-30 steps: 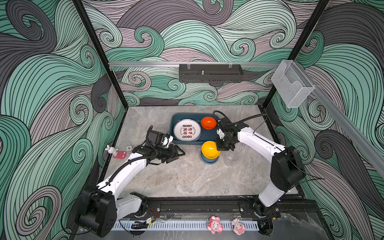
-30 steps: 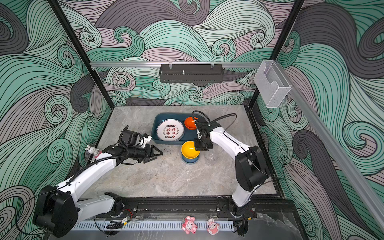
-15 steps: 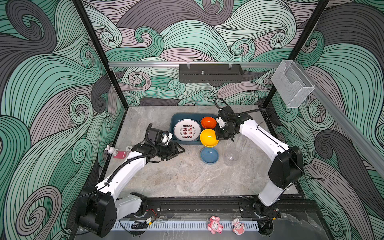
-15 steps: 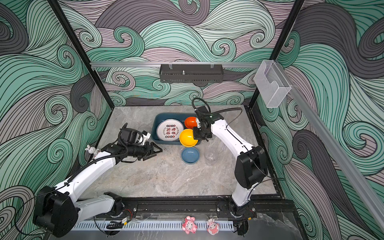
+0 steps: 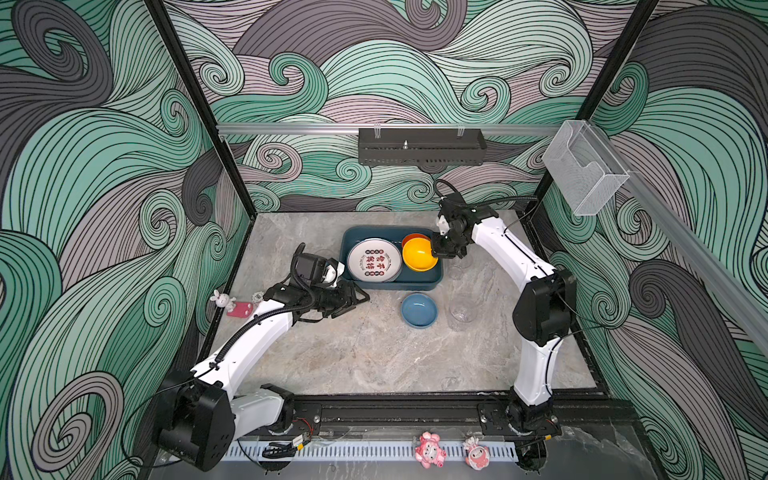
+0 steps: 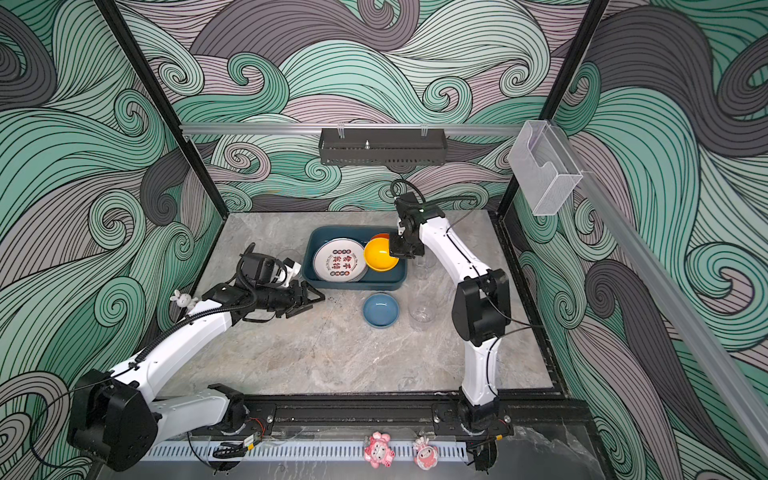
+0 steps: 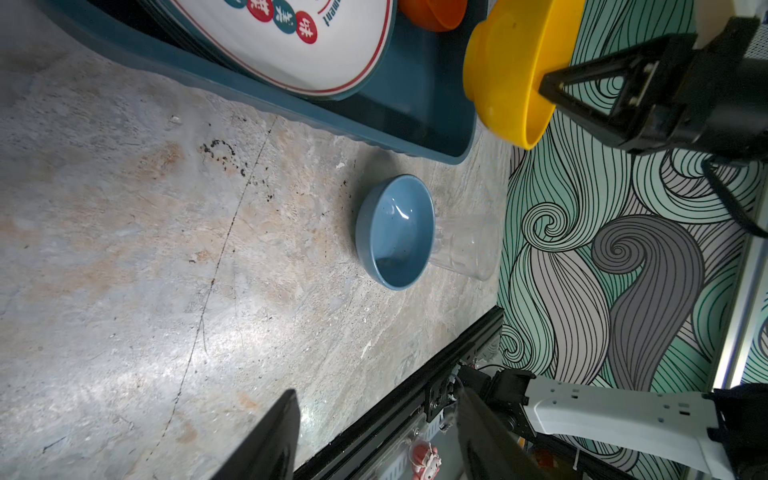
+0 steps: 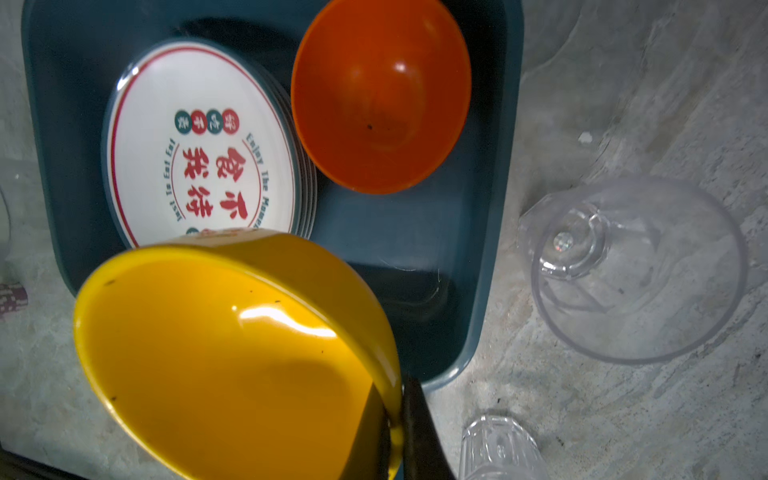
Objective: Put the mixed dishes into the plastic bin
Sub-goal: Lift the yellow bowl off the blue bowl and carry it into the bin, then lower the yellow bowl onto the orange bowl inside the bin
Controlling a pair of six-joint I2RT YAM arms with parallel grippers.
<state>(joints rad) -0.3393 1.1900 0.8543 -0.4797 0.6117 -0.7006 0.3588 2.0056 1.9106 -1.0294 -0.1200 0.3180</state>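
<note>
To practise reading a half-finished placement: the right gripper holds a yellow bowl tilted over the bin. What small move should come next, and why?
Probably lower the yellow bowl into the plastic bin before opening. The right gripper is shut on its rim, the bowl hangs tilted above the bin, and bare floor shows beside the orange bowl and the plate.

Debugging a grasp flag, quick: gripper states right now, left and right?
Left gripper: open, empty.
Right gripper: closed on the yellow bowl rim, above the plastic bin.
</note>
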